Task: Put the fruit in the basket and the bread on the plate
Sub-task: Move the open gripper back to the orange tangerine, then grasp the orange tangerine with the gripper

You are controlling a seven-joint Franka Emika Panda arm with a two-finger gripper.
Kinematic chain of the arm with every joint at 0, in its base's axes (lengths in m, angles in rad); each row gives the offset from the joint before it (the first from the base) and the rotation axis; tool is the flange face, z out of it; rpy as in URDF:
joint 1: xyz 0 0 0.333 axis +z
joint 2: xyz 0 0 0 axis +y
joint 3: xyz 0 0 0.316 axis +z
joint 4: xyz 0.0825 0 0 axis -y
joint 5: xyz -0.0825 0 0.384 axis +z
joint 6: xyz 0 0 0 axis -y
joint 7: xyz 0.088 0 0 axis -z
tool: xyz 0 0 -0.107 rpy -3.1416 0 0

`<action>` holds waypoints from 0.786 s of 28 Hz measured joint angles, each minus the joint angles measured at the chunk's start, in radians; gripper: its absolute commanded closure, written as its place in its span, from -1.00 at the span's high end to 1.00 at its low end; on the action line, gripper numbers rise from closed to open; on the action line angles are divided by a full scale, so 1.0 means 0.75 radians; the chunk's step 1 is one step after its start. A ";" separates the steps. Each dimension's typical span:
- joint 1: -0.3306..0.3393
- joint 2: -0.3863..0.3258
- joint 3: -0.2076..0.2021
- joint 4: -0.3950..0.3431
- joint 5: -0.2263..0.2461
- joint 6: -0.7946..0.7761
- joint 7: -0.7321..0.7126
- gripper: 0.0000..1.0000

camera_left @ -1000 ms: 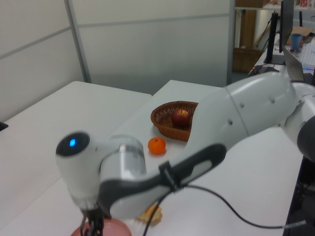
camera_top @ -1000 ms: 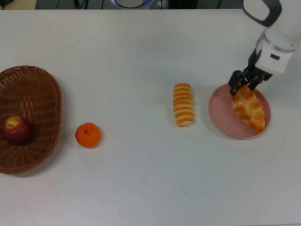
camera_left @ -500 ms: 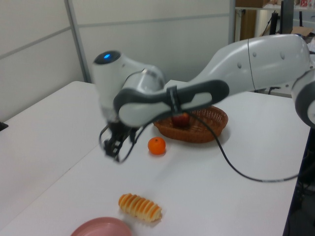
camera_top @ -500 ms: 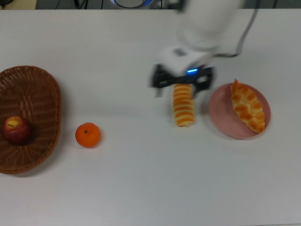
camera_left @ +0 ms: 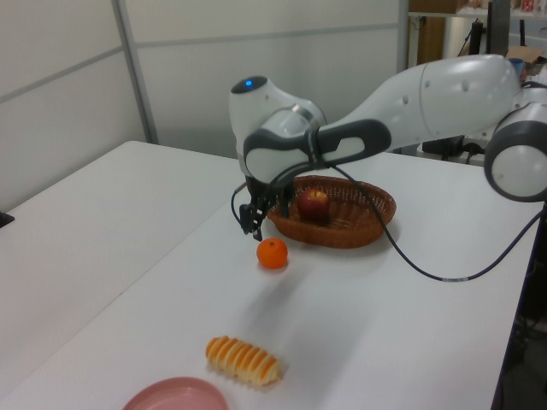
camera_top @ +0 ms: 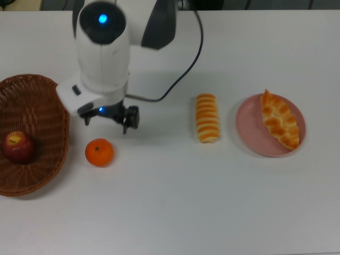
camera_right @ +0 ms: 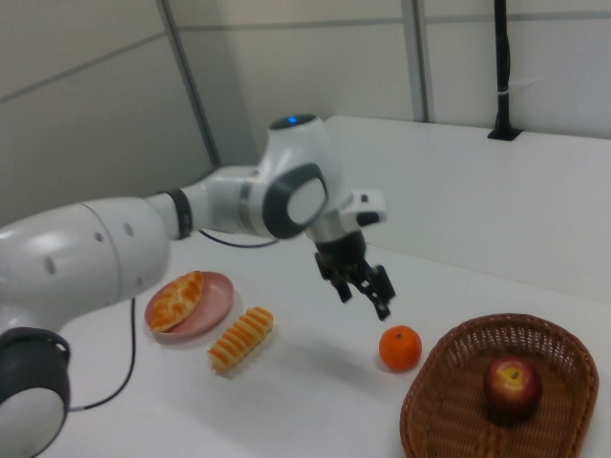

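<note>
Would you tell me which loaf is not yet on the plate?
The striped loaf: it lies on the table beside the plate, while the braided loaf rests on it.

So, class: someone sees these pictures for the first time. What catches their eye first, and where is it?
The big white arm, its open gripper hanging above the tangerine. Then the basket at the top view's left, holding the apple, and the pink plate at the top view's right with the braided loaf.

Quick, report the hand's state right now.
Hand: open and empty, hanging in the air just above the tangerine, not touching it.
</note>
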 measured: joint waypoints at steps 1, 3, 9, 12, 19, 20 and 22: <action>-0.009 0.018 0.000 -0.001 -0.004 0.033 -0.002 1.00; -0.026 0.062 0.000 -0.003 -0.021 0.110 -0.003 1.00; -0.059 0.136 0.000 -0.003 -0.061 0.199 -0.005 1.00; -0.069 0.146 0.000 -0.003 -0.081 0.203 -0.009 1.00; -0.070 0.159 0.003 -0.004 -0.137 0.203 -0.012 1.00; -0.070 0.163 0.003 -0.006 -0.149 0.203 -0.012 1.00; -0.068 0.175 0.004 -0.009 -0.170 0.203 -0.012 1.00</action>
